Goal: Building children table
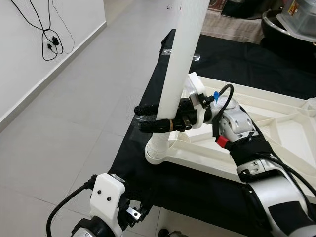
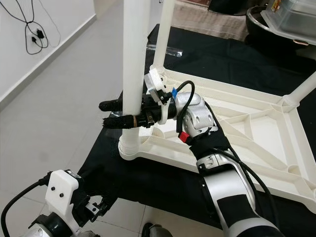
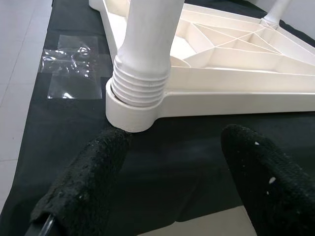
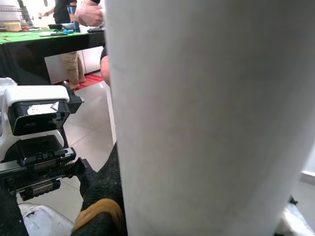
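A black cloth point(image 1: 276, 69) covers the table point(image 1: 74, 108) under the work. A patch of clear tape point(image 3: 74, 69) lies near the cloth's edge. A black cable point(image 1: 47, 39) hangs down the white wall point(image 1: 29, 54). A clear plastic box point(image 1: 298, 22) sits beyond the cloth's far corner.

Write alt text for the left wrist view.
A white table leg stands with its threaded end in the corner socket of an upturned white tabletop on a black cloth. The left gripper, its two black fingers spread, is just short of the socket.
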Robot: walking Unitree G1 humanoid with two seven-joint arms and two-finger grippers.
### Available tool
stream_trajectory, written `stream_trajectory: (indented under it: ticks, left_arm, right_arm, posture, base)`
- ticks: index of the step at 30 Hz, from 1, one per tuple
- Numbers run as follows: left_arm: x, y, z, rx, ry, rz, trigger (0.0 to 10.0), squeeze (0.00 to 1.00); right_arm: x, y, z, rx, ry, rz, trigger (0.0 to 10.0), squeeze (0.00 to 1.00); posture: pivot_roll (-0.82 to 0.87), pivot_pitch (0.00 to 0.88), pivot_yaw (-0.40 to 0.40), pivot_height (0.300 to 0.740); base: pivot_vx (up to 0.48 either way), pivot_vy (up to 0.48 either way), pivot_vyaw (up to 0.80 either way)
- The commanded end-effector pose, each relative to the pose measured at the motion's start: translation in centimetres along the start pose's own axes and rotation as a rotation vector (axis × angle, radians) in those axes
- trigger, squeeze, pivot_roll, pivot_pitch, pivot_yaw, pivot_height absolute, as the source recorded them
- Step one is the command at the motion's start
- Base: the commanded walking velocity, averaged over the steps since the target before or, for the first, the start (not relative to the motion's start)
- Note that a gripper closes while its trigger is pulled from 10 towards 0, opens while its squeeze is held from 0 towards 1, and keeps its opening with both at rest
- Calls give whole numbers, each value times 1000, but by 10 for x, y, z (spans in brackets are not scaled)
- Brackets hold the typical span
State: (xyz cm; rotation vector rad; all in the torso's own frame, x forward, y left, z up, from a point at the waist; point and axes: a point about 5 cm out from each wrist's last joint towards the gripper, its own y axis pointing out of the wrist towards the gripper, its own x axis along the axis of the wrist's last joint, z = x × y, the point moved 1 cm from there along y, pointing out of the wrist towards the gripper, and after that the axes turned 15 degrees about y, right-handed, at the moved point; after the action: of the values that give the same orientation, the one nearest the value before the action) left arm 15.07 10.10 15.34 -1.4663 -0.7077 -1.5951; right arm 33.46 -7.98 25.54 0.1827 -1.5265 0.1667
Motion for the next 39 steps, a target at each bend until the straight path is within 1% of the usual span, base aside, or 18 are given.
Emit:
stream_trajectory:
  ticks: [1,5,13,18,21,24,26,28,32,39]
  left_arm:
    - [-1,-2,-3,-15,5,10,10000,0]
    - [-2,-1,-3,-16,7,10,10000,0]
    - [-1,-2,-1,1,12,13,10000,0]
    - [0,-4,-1,7,14,16,10000,0]
    - [-1,-5,0,8,16,18,10000,0]
    - [-1,-5,0,7,16,20,10000,0]
    - [-2,-4,0,4,18,22,10000,0]
    - [-2,-4,0,4,18,22,10000,0]
    - [-3,-5,1,8,17,24,10000,0]
    - [-3,-7,2,8,20,27,10000,0]
  right_arm:
    - [2,5,6,68,-14,-7,10000,0]
    - [-2,9,6,84,-7,-4,10000,0]
    - [-8,16,-1,78,4,19,10000,0]
    - [-1,16,-5,65,-16,26,10000,0]
    - [12,13,-9,51,-48,26,10000,0]
    - [14,12,-10,49,-52,36,10000,0]
    - [11,12,-10,50,-46,61,10000,0]
    - [11,12,-10,50,-46,61,10000,0]
    - [-5,14,-6,70,-12,113,10000,0]
    - [-12,11,-6,62,5,135,10000,0]
  posture:
    - [164,137,-110,740]
    - [167,144,-111,740]
    - [180,159,-121,740]
    - [183,163,-125,740]
    - [181,161,-123,740]
    - [179,162,-123,740]
    - [179,160,-124,740]
    - [179,160,-124,740]
    - [183,160,-124,740]
    - [188,166,-120,740]
  base:
    - [0,0,0]
    - [0,0,0]
    - [0,0,0]
    - [0,0,0]
    - [0,0,0]
    - [0,0,0]
    - [0,0,0]
    - [0,0,0]
    - [0,0,0]
    - [0,0,0]
